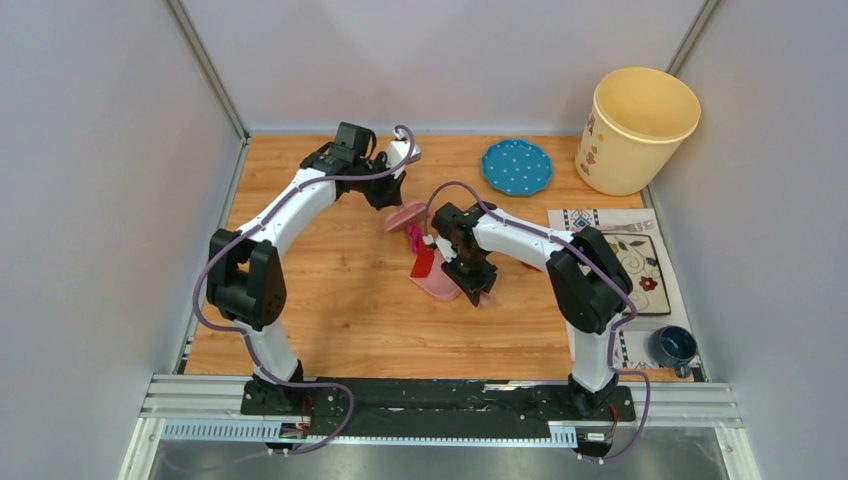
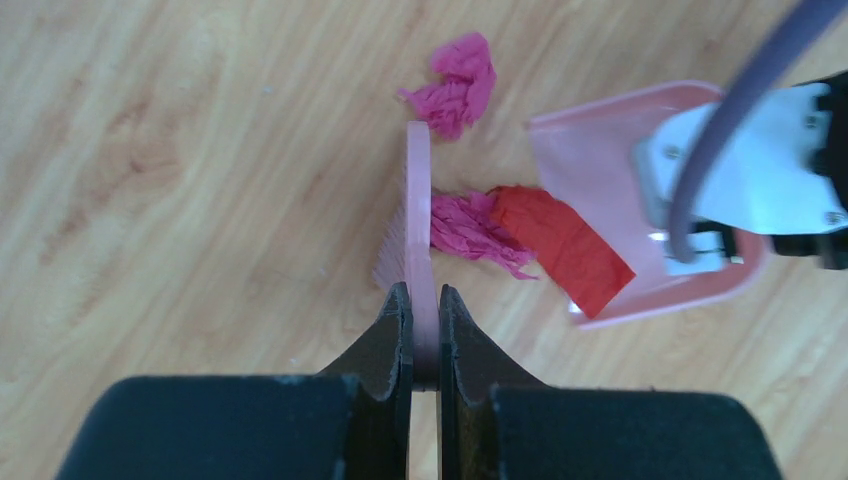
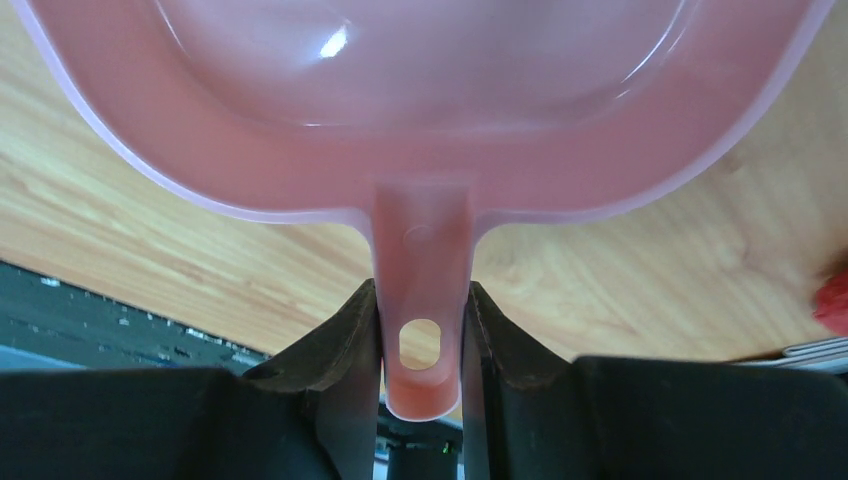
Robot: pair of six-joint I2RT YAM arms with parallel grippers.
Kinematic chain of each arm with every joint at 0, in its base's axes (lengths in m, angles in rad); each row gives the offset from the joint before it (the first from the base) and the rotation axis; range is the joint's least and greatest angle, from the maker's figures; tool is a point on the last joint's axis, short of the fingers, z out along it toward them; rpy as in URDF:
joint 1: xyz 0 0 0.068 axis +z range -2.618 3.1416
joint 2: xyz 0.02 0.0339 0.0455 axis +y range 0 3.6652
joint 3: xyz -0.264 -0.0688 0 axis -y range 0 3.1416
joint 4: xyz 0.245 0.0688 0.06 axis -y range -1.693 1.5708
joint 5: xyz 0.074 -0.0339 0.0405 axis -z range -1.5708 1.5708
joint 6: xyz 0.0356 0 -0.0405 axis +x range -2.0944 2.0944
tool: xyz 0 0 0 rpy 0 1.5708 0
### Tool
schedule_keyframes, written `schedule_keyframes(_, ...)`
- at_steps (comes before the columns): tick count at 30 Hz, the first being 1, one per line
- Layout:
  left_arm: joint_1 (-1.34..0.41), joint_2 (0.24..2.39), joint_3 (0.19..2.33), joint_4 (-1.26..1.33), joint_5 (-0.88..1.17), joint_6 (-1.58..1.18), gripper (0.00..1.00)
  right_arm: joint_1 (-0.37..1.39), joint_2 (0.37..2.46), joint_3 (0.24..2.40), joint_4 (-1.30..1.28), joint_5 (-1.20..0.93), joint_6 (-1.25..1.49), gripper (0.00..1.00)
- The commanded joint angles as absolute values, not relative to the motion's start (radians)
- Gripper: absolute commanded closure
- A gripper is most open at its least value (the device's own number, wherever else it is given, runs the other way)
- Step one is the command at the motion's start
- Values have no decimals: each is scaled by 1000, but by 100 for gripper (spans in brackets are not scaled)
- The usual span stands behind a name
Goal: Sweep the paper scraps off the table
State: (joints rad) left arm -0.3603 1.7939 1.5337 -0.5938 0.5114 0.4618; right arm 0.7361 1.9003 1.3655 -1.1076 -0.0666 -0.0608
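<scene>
Scraps (image 2: 480, 232) lie just past the left claw (image 2: 424, 300), which is clamped on one brush (image 2: 418, 200). The right claw (image 3: 420, 300) pinches the handle of the one dustpan (image 3: 420, 120). A red strip (image 2: 560, 245) laps the pan's lip and a magenta wad (image 2: 462, 222) touches the brush. A second wad (image 2: 455, 85) sits loose on the table (image 2: 150, 150). With another red scrap right of the pan, that's four in view and none fully in, so I'd call it about midway.

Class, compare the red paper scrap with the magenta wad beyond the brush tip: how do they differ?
The red scrap is a flat strip; the magenta wad is crumpled. The red scrap overlaps the dustpan lip; the magenta wad lies on bare table. Both are thin paper.
</scene>
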Motion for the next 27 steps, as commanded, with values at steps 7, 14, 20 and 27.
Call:
schedule_keyframes(7,-382,1712,1520,-815,656,157,100,726,1968,1489,-1032,-64,-89,100)
schedule_keyframes(14,-387,1663,1532,-799,715,95,100,729,1893,1456,-977,-124,-124,100)
schedule_keyframes(20,-387,1632,1551,-804,586,165,100,727,1832,1416,-968,-138,-170,100)
schedule_keyframes(27,-388,1562,1571,-776,359,314,100,729,1744,1345,-937,-170,-212,100)
